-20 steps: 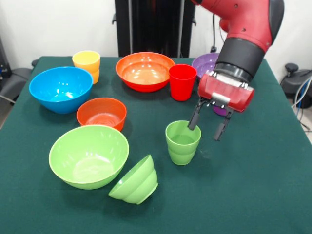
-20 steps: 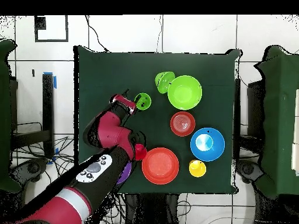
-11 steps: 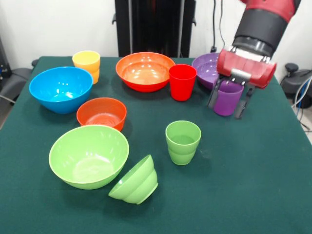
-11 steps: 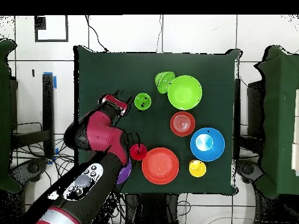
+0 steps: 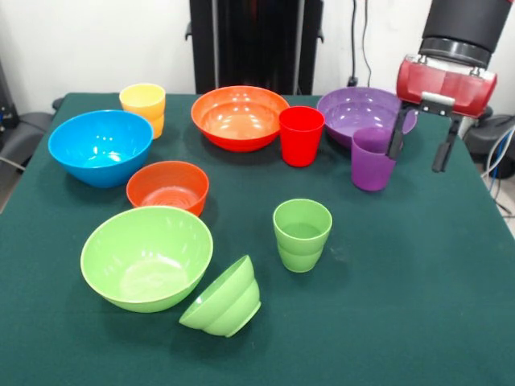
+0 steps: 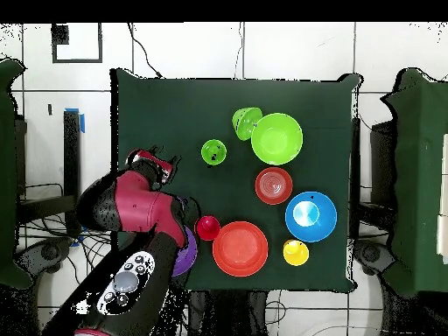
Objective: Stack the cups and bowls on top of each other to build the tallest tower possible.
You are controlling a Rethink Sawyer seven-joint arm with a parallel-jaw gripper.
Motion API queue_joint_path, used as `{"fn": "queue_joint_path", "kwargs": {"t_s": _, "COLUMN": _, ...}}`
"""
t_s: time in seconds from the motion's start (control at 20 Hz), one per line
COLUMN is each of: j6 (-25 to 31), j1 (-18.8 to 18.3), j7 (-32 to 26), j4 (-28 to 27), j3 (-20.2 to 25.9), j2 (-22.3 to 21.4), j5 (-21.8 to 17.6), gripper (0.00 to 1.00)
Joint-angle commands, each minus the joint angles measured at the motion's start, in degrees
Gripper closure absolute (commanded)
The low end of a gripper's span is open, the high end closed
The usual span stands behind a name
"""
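Purple cup [image 5: 372, 160] upright on table, gripper [image 5: 420, 147] above w/ fingers [image 5: 395, 137] released, empty.

The arm [image 6: 131, 210] had glossy red shells with black joint sections. The gripper [image 5: 423, 143] had a red rounded housing, a silver centre plate and two slim black fingers [image 5: 394, 141].

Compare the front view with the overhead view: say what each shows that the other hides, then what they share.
Only the front view shows the purple cup standing in front of the large purple bowl, with the open gripper empty beside it. Only the overhead view shows the arm bending across the table's edge, covering that cup. Both show the green cup upright and the small green bowl tipped on its side.
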Motion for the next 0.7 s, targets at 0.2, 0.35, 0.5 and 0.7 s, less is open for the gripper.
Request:
{"fn": "queue_joint_path", "kwargs": {"t_s": 0.2, "j6": 4.2, "j1": -8.1, "j7": -0.3, "j4": 9.6, "j3": 18.3, "j2": -1.6, "j5": -10.0, "gripper": 0.0}}
{"fn": "queue_joint_path", "kwargs": {"t_s": 0.35, "j6": 2.7, "j1": -10.4, "j7": 0.5, "j4": 11.6, "j3": 20.7, "j2": -2.0, "j5": -11.9, "gripper": 0.0}}
{"fn": "queue_joint_path", "kwargs": {"t_s": 0.5, "j6": 1.3, "j1": -12.2, "j7": 1.0, "j4": 13.4, "j3": 22.5, "j2": -2.4, "j5": -14.2, "gripper": 0.0}}
{"fn": "queue_joint_path", "kwargs": {"t_s": 0.7, "j6": 0.6, "j1": -14.9, "j7": 1.2, "j4": 16.2, "j3": 24.7, "j2": -3.5, "j5": -17.2, "gripper": 0.0}}
